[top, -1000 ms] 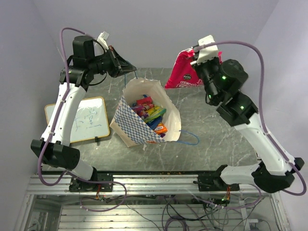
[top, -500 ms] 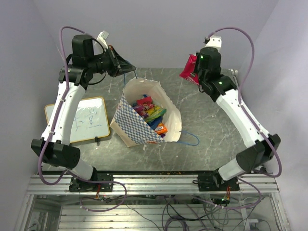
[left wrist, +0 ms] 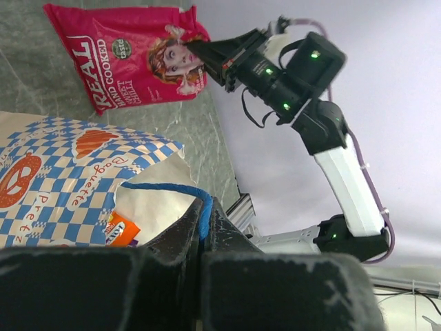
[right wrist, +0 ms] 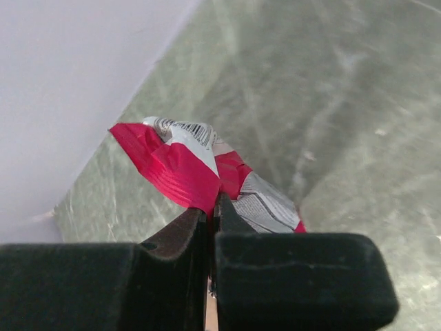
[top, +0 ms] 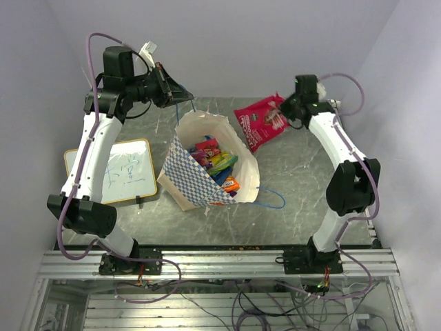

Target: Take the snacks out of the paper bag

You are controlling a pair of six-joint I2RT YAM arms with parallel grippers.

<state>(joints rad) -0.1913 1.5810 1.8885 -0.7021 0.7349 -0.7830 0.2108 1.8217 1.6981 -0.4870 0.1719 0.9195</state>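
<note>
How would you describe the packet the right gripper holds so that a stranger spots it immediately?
Start at the cream paper bag with blue-and-white checkered sides on the grey table. To its right, farther back, the right gripper pinches a glossy pink-red snack packet with white lettering by one edge. It is the only packet outside the bag; the other colourful snack packets sit inside.

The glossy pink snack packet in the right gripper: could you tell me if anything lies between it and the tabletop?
Nothing visible does: the glossy pink snack packet, pinched by the right gripper, is over bare grey tabletop.
</note>
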